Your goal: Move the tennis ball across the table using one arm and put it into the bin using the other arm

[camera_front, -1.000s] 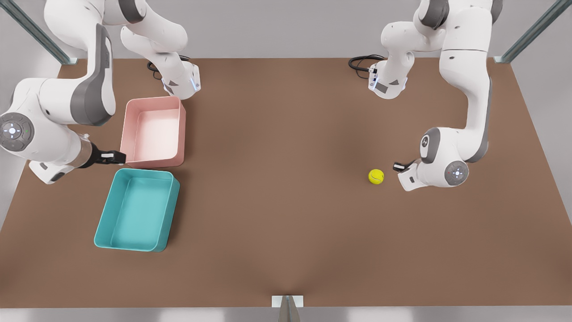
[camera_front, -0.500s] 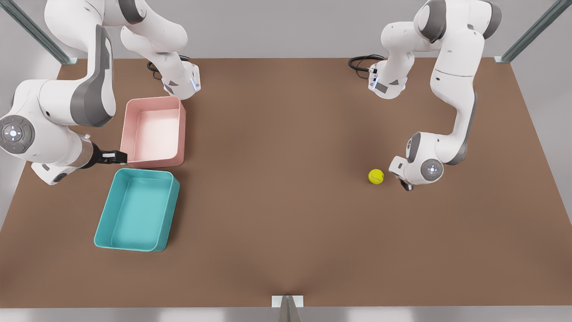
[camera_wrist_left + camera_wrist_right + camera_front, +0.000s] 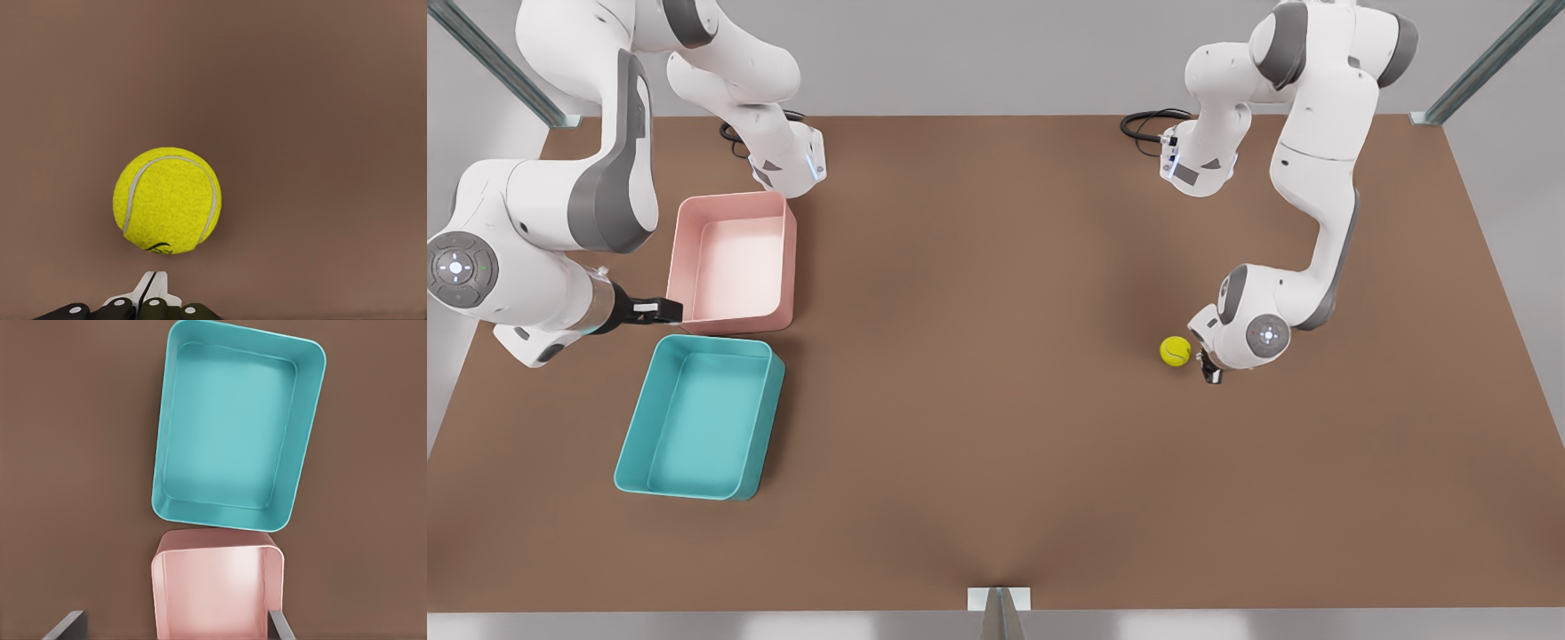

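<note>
The tennis ball (image 3: 1176,350) sits on the table (image 3: 996,400) (far from the teal bin (image 3: 700,417)). The left gripper (image 3: 1209,372), fingers seemingly pressed together, crouches just beside it. The right gripper (image 3: 660,310), spread wide, waits above the pink tub (image 3: 734,262).

The teal rectangular plastic bin (image 3: 233,433) lies on the brown worktop (image 3: 73,453), its end just beside the pale pink plastic tub (image 3: 217,600); the right tool's grey fingertips (image 3: 63,625) stand spread apart.

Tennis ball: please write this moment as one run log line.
tennis ball: on table | left gripper: shut, beside ball | right gripper: open, near bin
</note>
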Controlling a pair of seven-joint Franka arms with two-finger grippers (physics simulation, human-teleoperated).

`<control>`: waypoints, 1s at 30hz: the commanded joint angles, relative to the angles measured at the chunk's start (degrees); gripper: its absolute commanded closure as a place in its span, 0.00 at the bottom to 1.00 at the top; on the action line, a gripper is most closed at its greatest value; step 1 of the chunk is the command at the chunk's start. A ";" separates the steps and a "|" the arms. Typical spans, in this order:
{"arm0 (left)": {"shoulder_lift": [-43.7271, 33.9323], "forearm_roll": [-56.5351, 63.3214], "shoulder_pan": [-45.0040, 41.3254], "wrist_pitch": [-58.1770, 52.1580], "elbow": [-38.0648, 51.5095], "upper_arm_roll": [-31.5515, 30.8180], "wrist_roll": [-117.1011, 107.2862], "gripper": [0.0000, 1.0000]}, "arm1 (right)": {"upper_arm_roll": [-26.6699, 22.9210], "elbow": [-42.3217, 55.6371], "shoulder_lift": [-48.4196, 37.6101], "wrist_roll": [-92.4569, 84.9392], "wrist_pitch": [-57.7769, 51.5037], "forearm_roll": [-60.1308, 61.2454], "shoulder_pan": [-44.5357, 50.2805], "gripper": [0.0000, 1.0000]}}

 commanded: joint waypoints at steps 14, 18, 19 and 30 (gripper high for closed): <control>0.30 -0.08 -1.96 -1.58 1.25 1.01 -3.31 0.79 | 0.00 -0.04 0.02 -0.79 -0.22 0.04 0.18 0.00; 2.41 0.18 -7.76 2.55 4.85 -6.54 -36.05 0.79 | 0.00 -0.04 0.02 -0.79 -0.22 0.04 0.27 0.00; 2.06 -0.08 -8.20 2.11 6.87 -10.06 -51.72 0.79 | 0.00 -0.04 0.02 -0.79 -0.22 0.04 0.27 0.00; -2.07 0.62 -8.64 -71.72 62.95 2.33 -94.02 0.59 | 0.17 0.05 1.16 -0.53 -0.22 -0.05 0.44 0.00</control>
